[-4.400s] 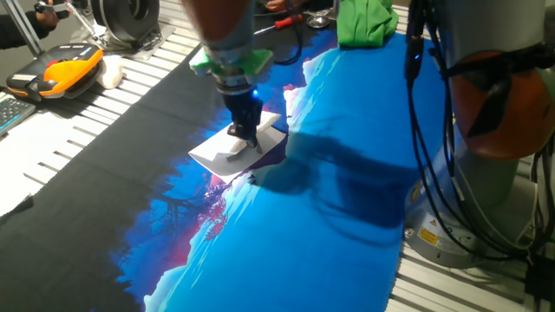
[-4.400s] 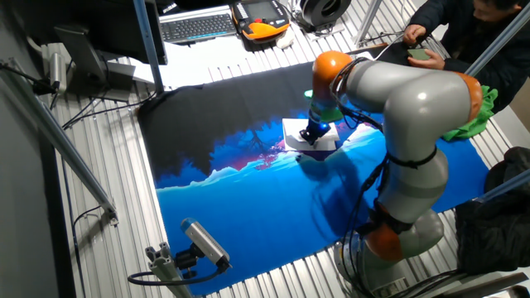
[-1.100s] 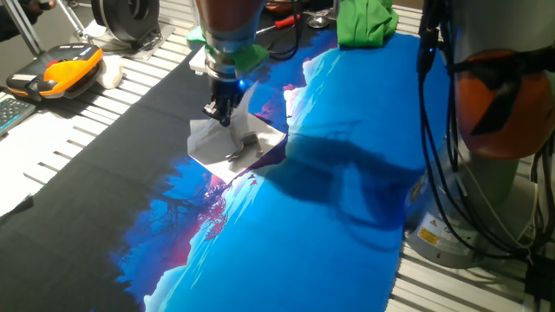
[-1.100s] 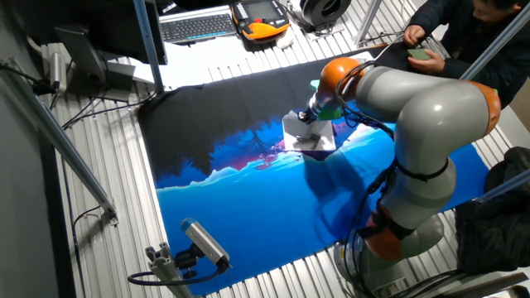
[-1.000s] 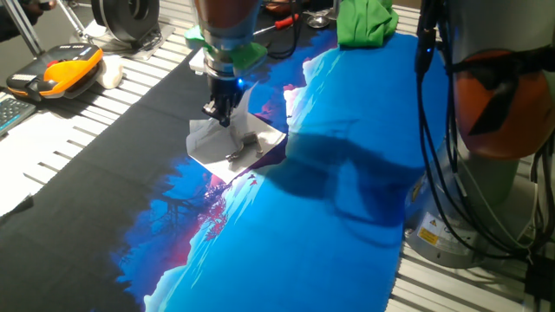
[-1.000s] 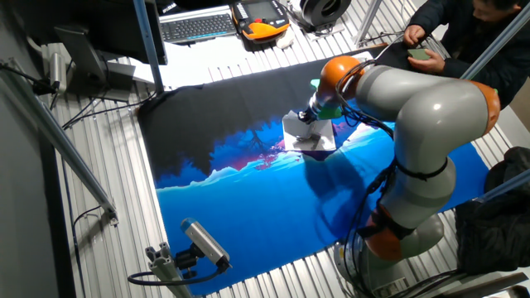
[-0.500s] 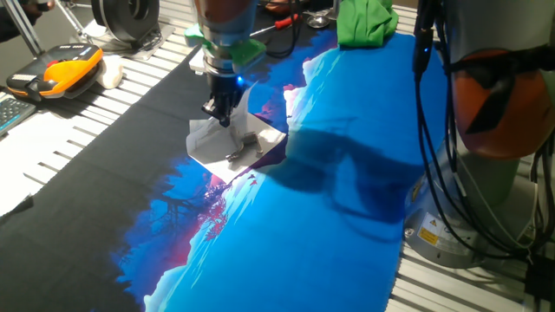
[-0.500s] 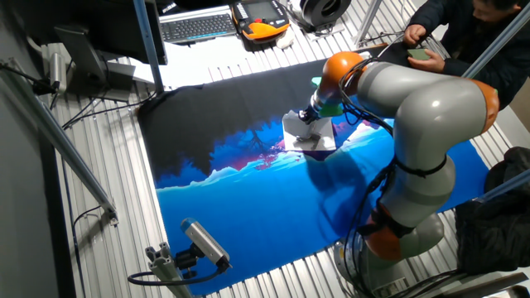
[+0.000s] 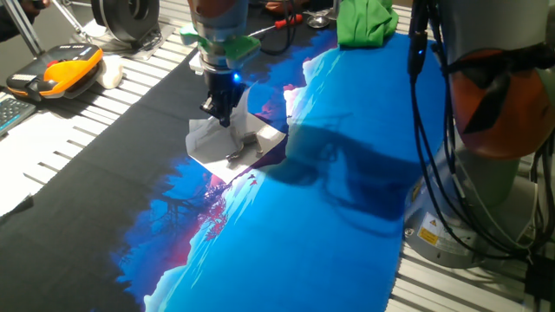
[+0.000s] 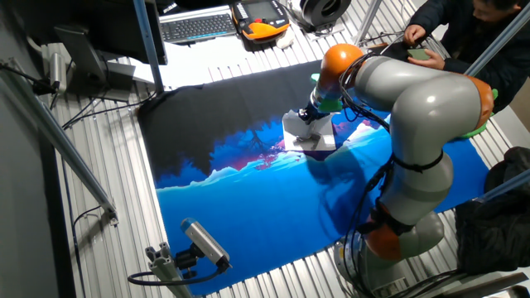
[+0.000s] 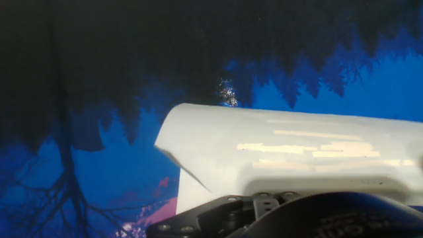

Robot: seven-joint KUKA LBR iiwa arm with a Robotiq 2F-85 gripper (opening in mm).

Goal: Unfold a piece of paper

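End effector: your end effector (image 9: 220, 115) stood over the far edge of the piece of paper (image 9: 232, 146), its dark fingers drawn close together and pinching a lifted flap of the sheet.
Paper position: you had the piece of paper (image 10: 308, 134) lying on the printed cloth (image 9: 329, 191), near the line where the black part met the blue part.
Paper shape: one flap rose toward the fingers while the rest lay flat; a crease ran across the sheet.
Hand view: you saw the piece of paper (image 11: 277, 149) curving up just ahead of the camera, with the dark tree print of the cloth (image 11: 86, 132) behind it.
Arm: your arm (image 10: 414, 108) reached over the cloth from its base at the near edge in the other fixed view.
Surface: the ribbed metal surface (image 10: 108, 240) carried the cloth.
Surroundings: an orange handheld unit (image 9: 54, 72) and a green rag (image 9: 364, 22) lay at the far side, well apart from the paper.
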